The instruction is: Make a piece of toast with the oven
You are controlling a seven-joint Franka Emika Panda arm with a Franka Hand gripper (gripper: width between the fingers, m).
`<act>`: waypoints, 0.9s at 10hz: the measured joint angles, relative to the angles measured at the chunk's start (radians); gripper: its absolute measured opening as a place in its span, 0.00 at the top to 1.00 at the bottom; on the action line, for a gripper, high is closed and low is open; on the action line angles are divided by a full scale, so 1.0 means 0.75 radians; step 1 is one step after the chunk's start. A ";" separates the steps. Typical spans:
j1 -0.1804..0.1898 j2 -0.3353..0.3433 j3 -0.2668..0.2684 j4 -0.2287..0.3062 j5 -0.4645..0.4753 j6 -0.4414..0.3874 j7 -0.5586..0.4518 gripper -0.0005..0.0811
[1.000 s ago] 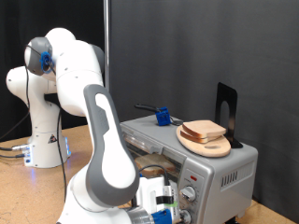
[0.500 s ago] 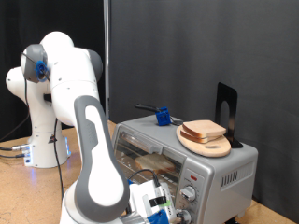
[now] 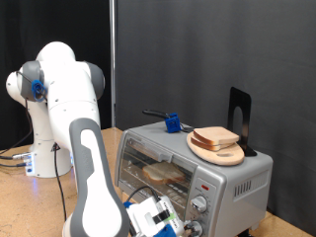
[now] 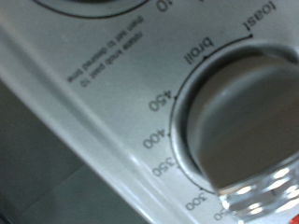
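Observation:
The silver toaster oven (image 3: 212,176) stands at the exterior view's right. A tan slice of bread (image 3: 163,173) lies on the wire rack behind its glass door. Two more pale slices with brown crusts rest on a round wooden plate (image 3: 219,152) on top of the oven. My gripper (image 3: 170,219) is low at the oven's front, right at the two round knobs (image 3: 200,204). The wrist view is filled by one grey knob (image 4: 234,121) with marks 300 to 450, broil and toast around it. Its fingers are not clearly shown.
A blue-topped tool (image 3: 171,123) lies on the oven's top at the back. A black stand (image 3: 240,118) rises behind the plate. The robot's white base (image 3: 44,148) stands at the exterior view's left on the wooden table (image 3: 30,202). A black curtain hangs behind.
The arm's upper links have swung towards the exterior view's left, uncovering the oven door and the slice inside. The gripper has stayed at the knobs.

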 joint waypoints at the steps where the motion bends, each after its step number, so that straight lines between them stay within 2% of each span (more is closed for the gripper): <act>1: -0.005 0.015 0.006 0.019 0.000 -0.014 -0.010 0.99; 9: -0.023 0.110 0.019 0.159 0.000 -0.111 -0.101 0.99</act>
